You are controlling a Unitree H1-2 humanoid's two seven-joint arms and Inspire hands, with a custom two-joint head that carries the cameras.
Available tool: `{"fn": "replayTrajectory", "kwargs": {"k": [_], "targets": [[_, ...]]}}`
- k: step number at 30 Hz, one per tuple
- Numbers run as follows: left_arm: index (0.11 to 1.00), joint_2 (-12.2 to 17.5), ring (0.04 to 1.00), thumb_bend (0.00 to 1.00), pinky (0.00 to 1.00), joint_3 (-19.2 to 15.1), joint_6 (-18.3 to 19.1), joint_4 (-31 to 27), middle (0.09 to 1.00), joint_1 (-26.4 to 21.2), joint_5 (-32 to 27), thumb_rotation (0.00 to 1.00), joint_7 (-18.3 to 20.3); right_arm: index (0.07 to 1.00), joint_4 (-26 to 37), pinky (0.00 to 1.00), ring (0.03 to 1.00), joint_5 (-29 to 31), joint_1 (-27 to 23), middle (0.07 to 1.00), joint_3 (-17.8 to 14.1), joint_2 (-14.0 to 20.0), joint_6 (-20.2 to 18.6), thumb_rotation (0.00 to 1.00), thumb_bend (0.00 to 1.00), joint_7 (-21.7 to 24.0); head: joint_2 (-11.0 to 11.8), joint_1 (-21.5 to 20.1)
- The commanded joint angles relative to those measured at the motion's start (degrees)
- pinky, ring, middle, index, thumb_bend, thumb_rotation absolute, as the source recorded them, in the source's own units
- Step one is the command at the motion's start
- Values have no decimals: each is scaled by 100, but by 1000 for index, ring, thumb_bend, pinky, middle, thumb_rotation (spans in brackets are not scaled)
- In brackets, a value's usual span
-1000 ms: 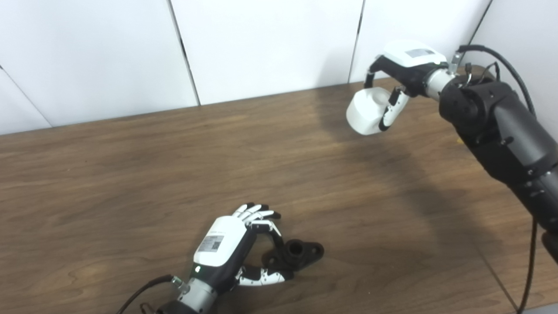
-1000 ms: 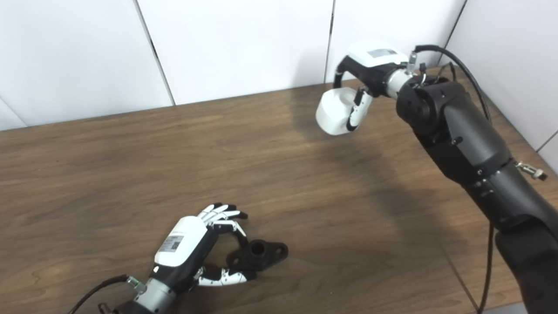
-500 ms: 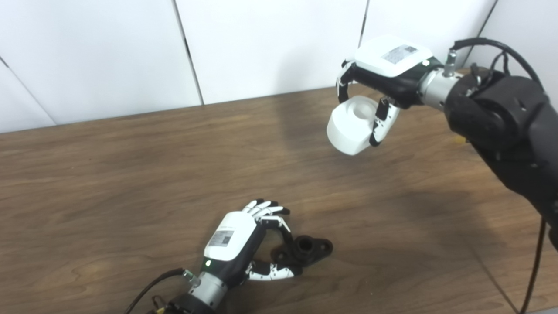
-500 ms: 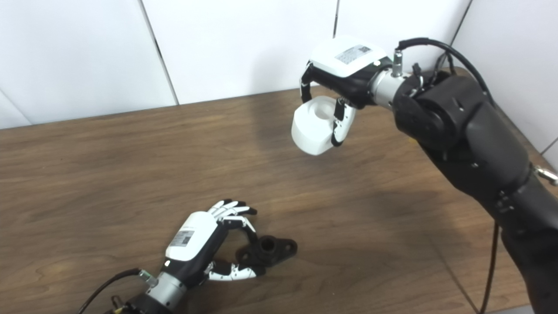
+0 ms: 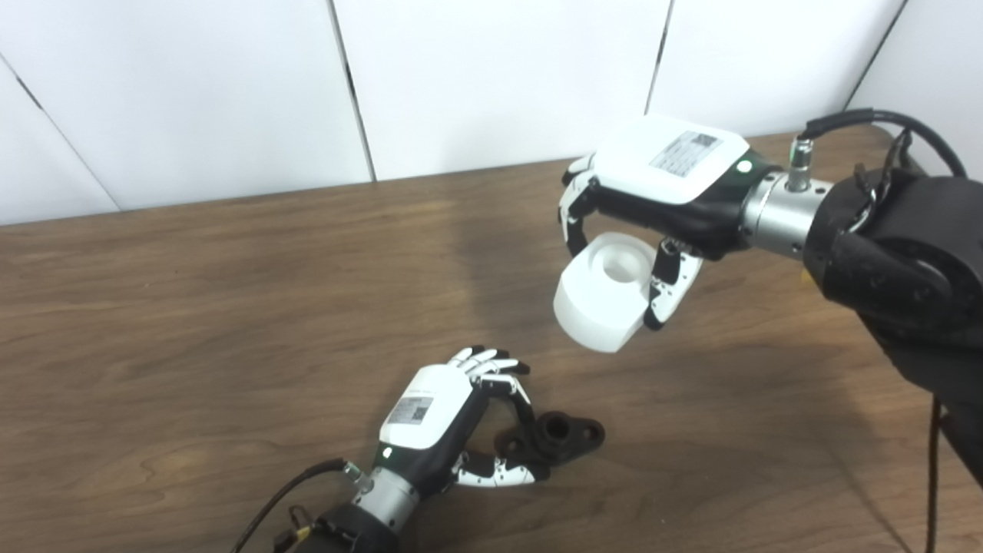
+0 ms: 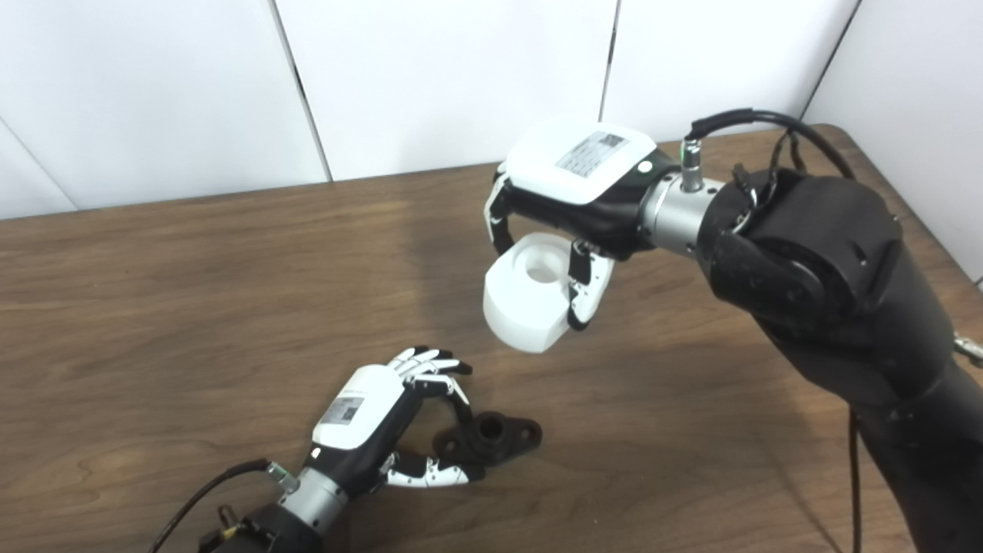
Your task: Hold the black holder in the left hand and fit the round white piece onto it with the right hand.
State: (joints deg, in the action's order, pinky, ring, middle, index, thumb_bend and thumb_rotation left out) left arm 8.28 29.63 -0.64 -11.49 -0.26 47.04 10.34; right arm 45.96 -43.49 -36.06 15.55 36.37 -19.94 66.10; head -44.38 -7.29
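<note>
Here the right hand (image 5: 660,192) is raised above the table (image 5: 192,307), palm down, fingers and thumb clasped around the round white piece (image 5: 603,292). The piece hangs under the palm, tilted, its recessed top with a central hole facing up toward the palm — clear of the table surface.

Left hand (image 5: 449,418) rests low on the table near the front edge, back of hand up. Its thumb and one finger curl round the near end of the black holder (image 5: 557,438), pinching it; remaining fingers are fanned out above. The holder lies flat on the wood, its round socket opening upward and its far lug pointing right, away from the palm.

White piece sits up and to the right of the holder, well apart — the two not touching. White wall panels (image 5: 491,77) stand behind the table.
</note>
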Motion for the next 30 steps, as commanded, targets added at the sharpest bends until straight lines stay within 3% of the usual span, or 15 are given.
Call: {"fn": "replayTrajectory", "kwargs": {"k": [1,5,19,30], "targets": [[486,-14,895,518,930,61,74,80,819,-38,41,48,185,482,214,766,879,-42,-89,765,-79,-3,-72,135,525,60,-16,-4],[486,-19,896,518,930,69,115,65,818,-62,50,49,218,482,241,782,884,119,56,771,-51,-115,-157,134,525,115,-44,4],[486,-54,895,518,928,43,99,134,821,-140,55,49,227,483,127,808,894,-141,480,777,341,-436,129,138,526,32,-148,-61],[486,-56,895,518,929,38,119,129,822,-162,60,50,254,483,112,849,907,-299,645,794,385,-601,64,138,525,62,-166,-55]]}}
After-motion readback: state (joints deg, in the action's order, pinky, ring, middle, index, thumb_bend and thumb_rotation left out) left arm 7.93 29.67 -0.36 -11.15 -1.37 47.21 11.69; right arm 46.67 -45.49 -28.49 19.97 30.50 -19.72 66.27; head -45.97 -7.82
